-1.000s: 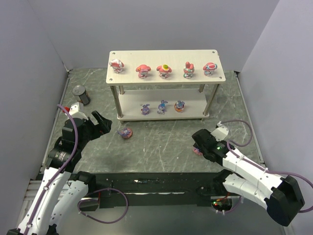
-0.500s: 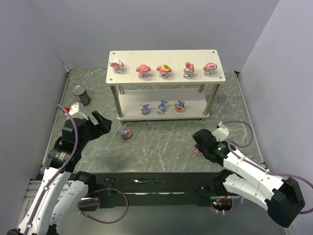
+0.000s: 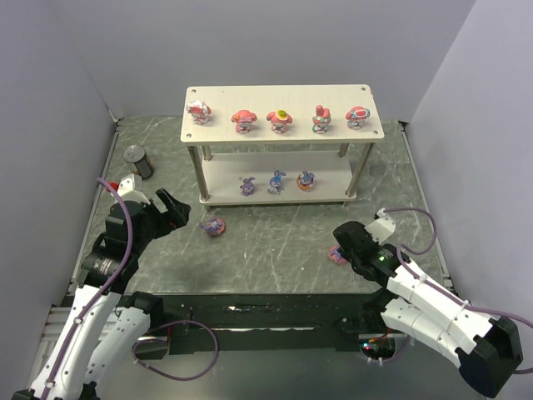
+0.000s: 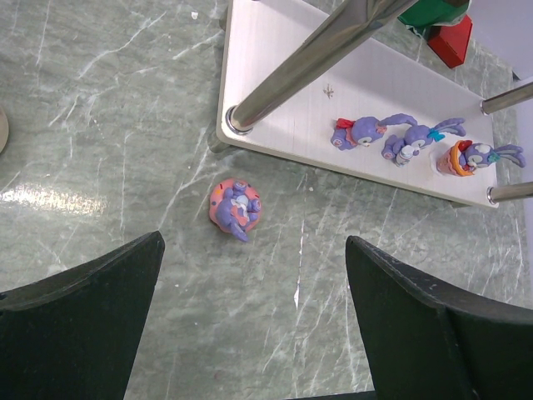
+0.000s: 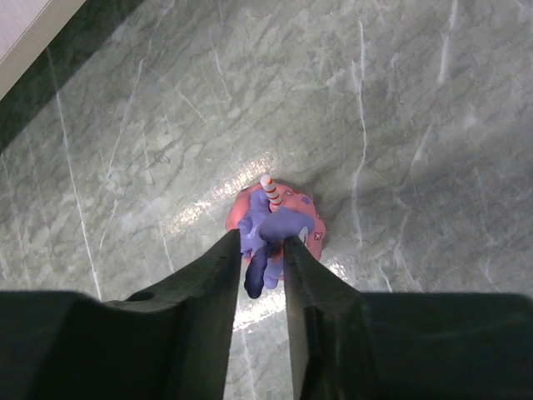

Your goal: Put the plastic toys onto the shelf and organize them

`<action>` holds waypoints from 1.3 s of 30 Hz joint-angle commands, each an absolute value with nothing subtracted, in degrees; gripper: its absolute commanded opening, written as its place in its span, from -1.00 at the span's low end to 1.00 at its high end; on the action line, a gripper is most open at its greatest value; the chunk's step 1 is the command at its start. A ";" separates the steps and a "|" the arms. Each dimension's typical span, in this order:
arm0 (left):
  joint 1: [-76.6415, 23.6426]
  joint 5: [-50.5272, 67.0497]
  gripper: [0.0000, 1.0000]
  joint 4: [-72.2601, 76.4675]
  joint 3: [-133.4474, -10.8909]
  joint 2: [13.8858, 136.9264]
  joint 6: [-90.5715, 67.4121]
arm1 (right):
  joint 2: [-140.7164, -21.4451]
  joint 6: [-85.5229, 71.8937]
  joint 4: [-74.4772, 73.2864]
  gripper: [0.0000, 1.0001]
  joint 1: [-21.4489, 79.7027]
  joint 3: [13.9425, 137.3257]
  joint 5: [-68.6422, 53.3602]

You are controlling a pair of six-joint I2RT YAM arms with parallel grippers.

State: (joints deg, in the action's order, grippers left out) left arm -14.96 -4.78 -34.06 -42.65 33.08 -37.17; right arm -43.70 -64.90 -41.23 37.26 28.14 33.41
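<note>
Five pink toys (image 3: 281,119) are sitting on the shelf (image 3: 283,90) top and three purple toys (image 3: 276,181) lower down, but two are lying on the near table (image 3: 275,242): only the right wrist view is showing the right gripper (image 5: 262,250) pinching the right toy (image 5: 296,212), while the left gripper (image 4: 252,242) is hanging wide open by the left toy (image 4: 235,208).

We watch from high above and behind the arm bases, looking down and forward over the whole table (image 3: 275,246), with the shelf (image 3: 275,93) toward its far edge. Our left wrist view looks steeply down at middle range. It shares the shelf's lower board (image 4: 291,125) and a loose purple toy (image 4: 235,210) with the top view. Our right wrist view hangs very close near the right edge, facing down at a slant on a pink-based toy (image 5: 279,221), also visible from above.
</note>
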 commanded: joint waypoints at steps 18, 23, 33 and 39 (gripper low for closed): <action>-14.59 -4.31 0.93 -32.26 -43.51 32.52 -37.09 | -43.33 -64.69 -41.14 -1.00 37.44 33.31 35.59; -14.59 -4.31 0.93 -32.26 -43.51 32.43 -37.09 | -44.03 -64.95 -40.26 -1.00 37.44 36.12 38.05; -14.59 -4.39 0.93 -32.34 -43.51 32.34 -37.18 | -51.84 -66.35 -36.83 -1.00 36.04 44.46 45.60; -14.59 -4.48 0.93 -32.43 -43.51 32.26 -37.18 | -58.87 -70.93 -36.13 -1.00 35.16 49.65 48.87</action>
